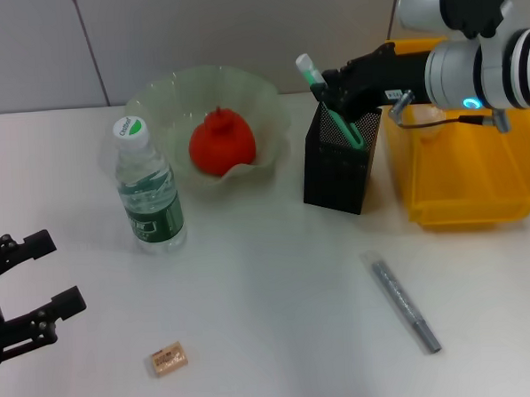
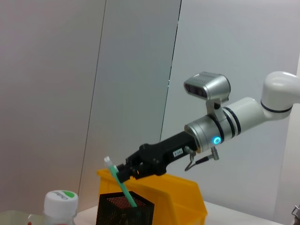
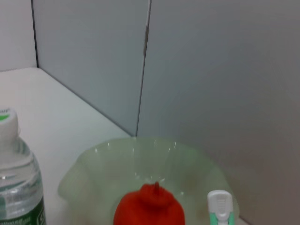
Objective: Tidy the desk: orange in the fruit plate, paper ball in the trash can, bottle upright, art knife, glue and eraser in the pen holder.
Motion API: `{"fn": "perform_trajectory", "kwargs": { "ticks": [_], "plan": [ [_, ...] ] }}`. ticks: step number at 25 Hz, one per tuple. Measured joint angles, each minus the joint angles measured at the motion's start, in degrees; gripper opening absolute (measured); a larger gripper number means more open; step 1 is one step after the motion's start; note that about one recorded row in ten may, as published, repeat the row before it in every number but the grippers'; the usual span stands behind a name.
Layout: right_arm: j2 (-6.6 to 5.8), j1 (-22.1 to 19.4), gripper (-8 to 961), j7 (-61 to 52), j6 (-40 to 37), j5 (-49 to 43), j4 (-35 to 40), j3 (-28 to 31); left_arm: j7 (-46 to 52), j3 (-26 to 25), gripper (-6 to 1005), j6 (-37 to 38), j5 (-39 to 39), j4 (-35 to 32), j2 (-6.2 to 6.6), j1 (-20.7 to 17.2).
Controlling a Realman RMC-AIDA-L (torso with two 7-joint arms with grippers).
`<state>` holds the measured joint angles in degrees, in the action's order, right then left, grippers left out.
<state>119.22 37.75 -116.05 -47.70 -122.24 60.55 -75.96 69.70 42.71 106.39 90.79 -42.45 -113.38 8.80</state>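
Grey wall panels back the white desk (image 1: 278,278); right hand (image 1: 330,90) pinches the art knife (image 1: 331,106), left hand (image 1: 30,291) spread.

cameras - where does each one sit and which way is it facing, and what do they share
Head view: high on the robot, looking down at the desk; left gripper idle near the desk's edge, right gripper at the pen holder.
Left wrist view: low, facing across at the right gripper with the art knife; none of its own arm shows.
Right wrist view: faces the fruit plate and orange; no own fingers.
All share the bottle and art knife.
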Motion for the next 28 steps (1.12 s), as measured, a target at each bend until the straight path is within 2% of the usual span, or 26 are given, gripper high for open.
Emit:
{"fn": "perform_trajectory", "kwargs": {
  "ticks": [5,11,14,15,16,17,18,20,21,22,23,24,25,26,27,28],
  "plan": [
    [0.0,-0.01,168,-0.16,-0.11,0.04,-0.98,0.18,-0.06,0.0,859,-0.05,0.0,0.0,0.0,0.27],
    [-0.1,-0.21,381,-2.27,-5.07,-0.03,1.66,2.76,-0.22,0.0,859,-0.23,0.0,-0.13,0.0,0.31],
    [-0.14,-1.67,479,-3.09,-15.91,-0.14,7.85,7.18,-0.09,0.02,859,-0.15,0.0,-0.32,0.04,0.33],
    [-0.14,-1.67,511,-3.09,-15.91,-0.14,7.85,7.18,0.48,0.22,859,0.17,0.01,-1.29,0.34,0.36],
    [-0.17,-2.42,544,-3.08,-19.31,-0.09,10.23,8.31,0.48,0.22,859,0.17,0.01,-1.29,0.34,0.36],
    [-0.22,-3.95,544,-2.99,-26.56,0.04,14.72,10.35,2.85,0.25,859,0.11,1.12,-4.79,0.47,0.36],
    [-0.22,-3.95,544,-2.99,-26.56,0.04,14.72,10.35,2.85,0.25,859,0.11,1.12,-4.79,0.47,0.36],
    [-0.23,-5.81,544,-2.15,-33.02,0.69,18.46,11.77,2.85,0.25,859,0.11,1.12,-4.79,0.47,0.36],
    [-0.21,-6.93,544,-1.19,-35.22,1.4,19.7,12.08,9.15,0.02,859,-0.56,5.45,-11.68,0.06,0.8],
    [-0.2,-9.78,544,1.66,-38.89,3.56,21.51,12.36,9.15,0.02,859,-0.56,5.45,-11.68,0.06,0.8],
    [-0.2,-9.78,544,1.66,-38.89,3.56,21.51,12.36,13.75,0.01,859,-0.75,8.51,-17.07,-0.67,1.15],
    [-0.2,-11.14,544,3.38,-40.2,4.74,21.85,12.44,13.75,0.01,859,-0.75,8.51,-17.07,-0.67,1.15],
    [-0.22,-12.38,544,4.92,-41.25,5.52,22.01,12.5,17.24,0.01,859,-0.75,10.86,-21.5,-1.39,1.36],
    [-0.23,-13.52,544,6.44,-42.41,6.09,22.04,12.52,22.66,0.18,859,-0.53,15.17,-30.03,-2.87,1.69],
    [-0.25,-15.34,544,9.19,-45.05,6.65,21.82,12.56,24.76,0.55,859,-0.22,17.47,-34.6,-3.77,1.87],
    [-0.25,-15.34,544,9.19,-45.05,6.65,21.82,12.56,26.73,1.1,860,-0.07,19.68,-38.05,-4.34,2.02]
  ]
}}
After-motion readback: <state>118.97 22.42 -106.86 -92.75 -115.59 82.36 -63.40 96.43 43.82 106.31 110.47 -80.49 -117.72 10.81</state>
